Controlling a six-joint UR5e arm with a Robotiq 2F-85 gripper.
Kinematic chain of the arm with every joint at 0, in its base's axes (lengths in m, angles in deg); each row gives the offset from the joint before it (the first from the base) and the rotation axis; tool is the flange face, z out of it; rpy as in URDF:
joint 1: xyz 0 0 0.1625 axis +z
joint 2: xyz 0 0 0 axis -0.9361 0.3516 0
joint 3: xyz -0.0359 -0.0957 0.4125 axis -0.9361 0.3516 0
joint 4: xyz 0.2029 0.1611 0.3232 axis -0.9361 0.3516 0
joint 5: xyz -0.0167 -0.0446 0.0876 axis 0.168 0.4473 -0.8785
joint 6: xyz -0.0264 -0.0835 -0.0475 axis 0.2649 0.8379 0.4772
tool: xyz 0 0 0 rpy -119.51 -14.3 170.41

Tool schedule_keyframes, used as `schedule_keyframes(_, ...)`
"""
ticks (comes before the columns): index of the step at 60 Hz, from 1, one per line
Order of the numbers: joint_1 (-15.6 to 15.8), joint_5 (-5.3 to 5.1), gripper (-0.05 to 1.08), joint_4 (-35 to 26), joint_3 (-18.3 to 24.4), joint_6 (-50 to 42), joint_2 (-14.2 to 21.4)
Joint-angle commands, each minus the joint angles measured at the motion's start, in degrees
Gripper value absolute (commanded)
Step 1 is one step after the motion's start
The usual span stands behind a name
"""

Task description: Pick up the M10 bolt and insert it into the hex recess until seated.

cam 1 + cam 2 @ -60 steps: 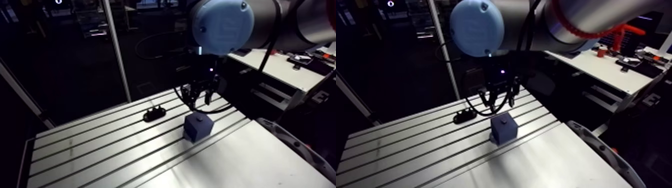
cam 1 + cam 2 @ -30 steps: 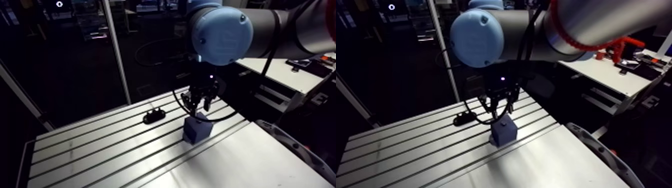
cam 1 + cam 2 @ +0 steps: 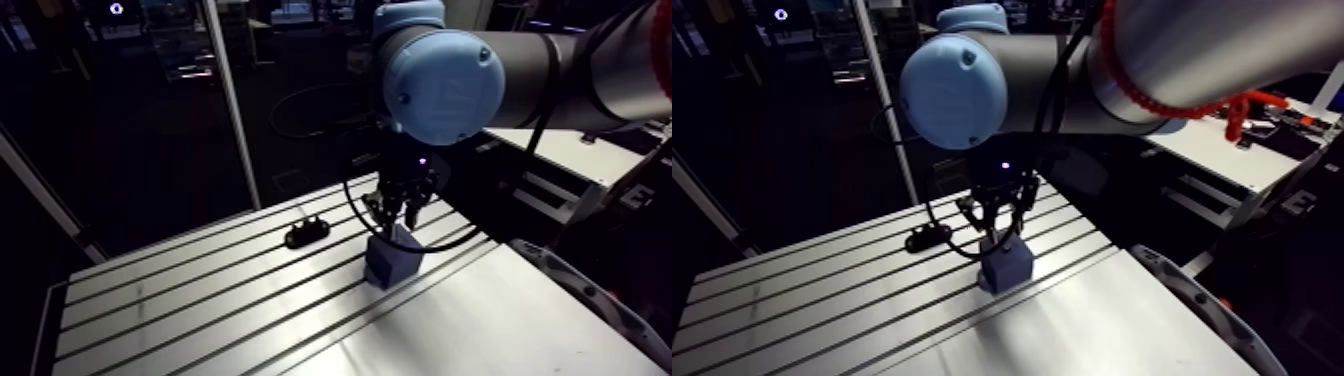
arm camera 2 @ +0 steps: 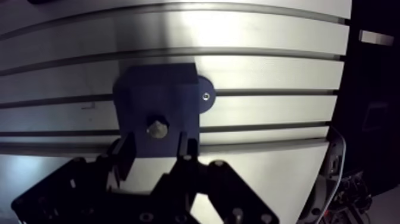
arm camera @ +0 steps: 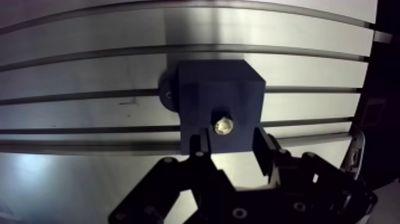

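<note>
While my gripper (image 5: 232, 148) hangs over the slotted table (image 5: 83, 74), its jaws stand apart, gripping nothing. At twelve o'clock, just ahead of my fingertips (image 5: 266, 152), the M10 bolt (image 5: 224, 126) sits in the blue block (image 5: 211, 89), upright, long axis vertical, one end facing me.

Slotted aluminium table (image 3: 200, 295) carries dark-blue block (image 3: 390, 263), small black object (image 3: 307, 233).
</note>
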Motion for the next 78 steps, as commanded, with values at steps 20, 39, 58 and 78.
schedule_keyframes(20, -0.6, -2.22, 0.51, 0.3, 0.0, 1.3, -0.6)
schedule_keyframes(39, -0.8, -1.97, 0.52, 0.4, 0.0, 1.4, -1.0)
schedule_keyframes(58, -0.8, -1.88, 0.54, 0.5, -0.2, 1.3, -1.0)
schedule_keyframes(78, -0.8, -1.95, 0.54, 0.5, -0.5, 1.2, -1.1)
